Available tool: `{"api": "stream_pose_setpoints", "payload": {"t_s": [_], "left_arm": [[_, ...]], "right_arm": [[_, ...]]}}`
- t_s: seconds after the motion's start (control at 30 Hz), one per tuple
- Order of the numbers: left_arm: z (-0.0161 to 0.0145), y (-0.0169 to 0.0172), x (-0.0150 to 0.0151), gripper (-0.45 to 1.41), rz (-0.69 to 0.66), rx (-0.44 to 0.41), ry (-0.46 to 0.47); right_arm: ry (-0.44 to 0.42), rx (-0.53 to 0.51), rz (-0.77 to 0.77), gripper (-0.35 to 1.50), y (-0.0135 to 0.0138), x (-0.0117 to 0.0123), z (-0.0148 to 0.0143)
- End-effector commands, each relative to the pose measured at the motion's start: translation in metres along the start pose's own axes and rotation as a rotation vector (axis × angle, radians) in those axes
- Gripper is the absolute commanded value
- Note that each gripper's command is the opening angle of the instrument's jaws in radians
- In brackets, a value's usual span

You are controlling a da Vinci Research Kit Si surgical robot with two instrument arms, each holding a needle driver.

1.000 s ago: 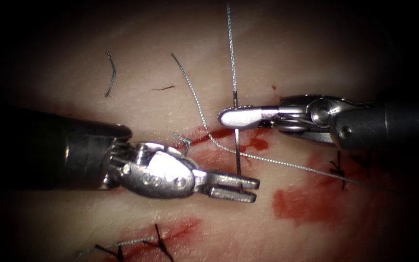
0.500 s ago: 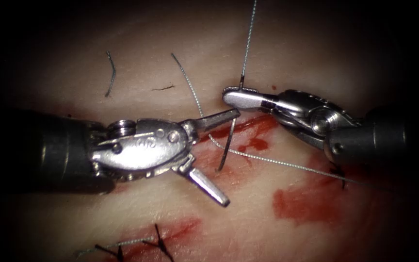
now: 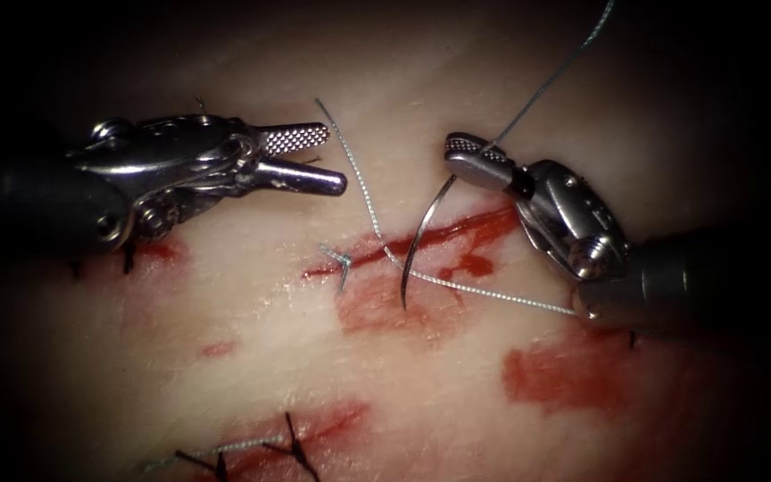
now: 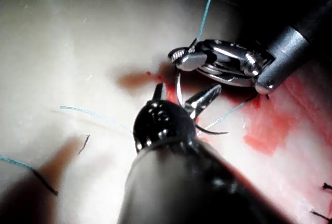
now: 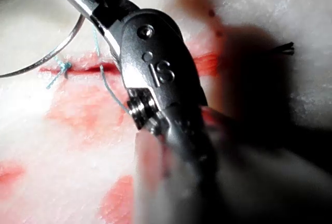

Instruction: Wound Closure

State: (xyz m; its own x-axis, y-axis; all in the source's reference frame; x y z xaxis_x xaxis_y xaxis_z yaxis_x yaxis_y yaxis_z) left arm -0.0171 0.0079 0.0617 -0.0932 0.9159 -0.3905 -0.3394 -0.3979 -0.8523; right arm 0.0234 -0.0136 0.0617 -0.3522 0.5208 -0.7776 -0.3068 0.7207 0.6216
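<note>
So your needle is clamped near its thread end in your right tool, jaws closed on it. It curves down free over the cut, tip hanging above the red fluid; can't tell if the tip touches the tissue, but it isn't buried in it. The thread runs from the held end up and to the right, and another strand lies across the cut toward your right tool's shaft.

Your left tool is off to the left of the cut, jaws apart, holding nothing.

Writing: the right wrist view shows "IS" stamped on the right tool's body.

Around it: a knot with short tails at the cut's left end, dark stitches near the bottom edge, and another red patch lower right.
</note>
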Motion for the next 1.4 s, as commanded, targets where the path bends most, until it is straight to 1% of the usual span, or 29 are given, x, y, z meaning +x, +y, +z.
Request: {"api": "stream_pose_setpoints", "payload": {"t_s": [0.03,0.07,0.1,0.13,0.17,0.23,0.27,0.3,0.33,0.4,0.43,0.5,0.53,0.57,0.6,0.63,0.7,0.77,0.8,0.87,0.93,1.07,1.2,1.27,1.3,1.4], "left_arm": [[0.0007,-0.0003,-0.0003,0.3,0.004,-0.002,-0.003],[0.0009,-0.001,-0.0009,0.39,0.053,-0.007,-0.024],[0.0012,-0.0019,-0.0015,0.56,0.159,-0.008,-0.052],[0.0015,-0.0025,-0.0019,0.46,0.231,0.001,-0.07],[0.0019,-0.003,-0.0022,0.29,0.291,0.007,-0.079],[0.0025,-0.0038,-0.0028,-0.23,0.389,0.015,-0.086],[0.0029,-0.0041,-0.0037,-0.45,0.416,-0.016,-0.1],[0.003,-0.0042,-0.0046,-0.45,0.424,-0.039,-0.11],[0.003,-0.0042,-0.0046,-0.45,0.424,-0.039,-0.11],[0.0035,-0.004,-0.006,-0.45,0.435,-0.057,-0.119],[0.0043,-0.0038,-0.0067,-0.45,0.447,-0.04,-0.135],[0.0057,-0.0033,-0.0076,-0.45,0.424,-0.011,-0.176],[0.0062,-0.0031,-0.008,-0.45,0.416,0.007,-0.194],[0.0069,-0.0026,-0.0085,-0.45,0.391,0.046,-0.209],[0.0072,-0.0021,-0.0089,-0.45,0.359,0.087,-0.218],[0.0076,-0.0016,-0.0092,-0.45,0.32,0.146,-0.222],[0.0083,-0.001,-0.0092,-0.45,0.318,0.227,-0.255],[0.0093,-0.0006,-0.0088,-0.45,0.307,0.27,-0.331],[0.0097,-0.0006,-0.0087,-0.45,0.304,0.283,-0.354],[0.0104,-0.0006,-0.0088,-0.45,0.305,0.311,-0.37],[0.0108,-0.001,-0.0091,-0.45,0.313,0.339,-0.358],[0.0109,-0.0024,-0.0097,-0.45,0.291,0.355,-0.356],[0.0106,-0.0039,-0.0103,-0.45,0.288,0.379,-0.402],[0.0105,-0.0047,-0.0105,-0.45,0.281,0.348,-0.449],[0.0104,-0.0052,-0.0106,-0.45,0.276,0.318,-0.47],[0.0101,-0.0063,-0.0106,-0.45,0.28,0.289,-0.488]], "right_arm": [[-0.009,-0.002,-0.004,-0.35,0.0002,-0.0001,0.0005],[-0.015,0.015,-0.008,-0.35,0.0002,0.0002,0.0003],[-0.018,0.055,-0.054,-0.35,0.0002,0.0005,0.0001],[-0.016,0.083,-0.092,-0.35,0.0002,0.0006,0.0],[-0.007,0.105,-0.116,-0.35,0.0003,0.0007,-0.0001],[0.021,0.122,-0.187,-0.35,0.0005,0.0007,-0.0002],[0.035,0.121,-0.277,-0.35,0.0008,0.0005,0.0],[0.057,0.138,-0.345,-0.35,0.0011,0.0006,0.0002],[0.057,0.138,-0.345,-0.35,0.0011,0.0006,0.0002],[0.113,0.188,-0.449,-0.35,0.0013,0.0012,0.0003],[0.134,0.221,-0.518,-0.35,0.0014,0.0017,0.0005],[0.144,0.284,-0.551,-0.35,0.0016,0.0023,0.0008],[0.149,0.308,-0.55,-0.35,0.0018,0.0027,0.0011],[0.152,0.309,-0.563,-0.35,0.0019,0.0031,0.0013],[0.155,0.314,-0.571,-0.35,0.002,0.0033,0.0014],[0.159,0.313,-0.591,-0.35,0.0021,0.0036,0.0015],[0.165,0.304,-0.631,-0.35,0.0022,0.0039,0.0017],[0.169,0.3,-0.66,-0.35,0.0023,0.0039,0.0018],[0.169,0.301,-0.661,-0.35,0.0023,0.0039,0.0018],[0.167,0.302,-0.667,-0.35,0.0023,0.0038,0.0018],[0.168,0.311,-0.679,-0.35,0.0022,0.0038,0.0018],[0.153,0.354,-0.68,-0.35,0.0018,0.0039,0.0019],[0.159,0.398,-0.659,-0.35,0.0013,0.0042,0.0021],[0.158,0.392,-0.656,-0.35,0.0013,0.0044,0.0023],[0.159,0.396,-0.652,-0.35,0.0013,0.0044,0.0023],[0.161,0.405,-0.648,-0.35,0.0013,0.0043,0.0024]]}}
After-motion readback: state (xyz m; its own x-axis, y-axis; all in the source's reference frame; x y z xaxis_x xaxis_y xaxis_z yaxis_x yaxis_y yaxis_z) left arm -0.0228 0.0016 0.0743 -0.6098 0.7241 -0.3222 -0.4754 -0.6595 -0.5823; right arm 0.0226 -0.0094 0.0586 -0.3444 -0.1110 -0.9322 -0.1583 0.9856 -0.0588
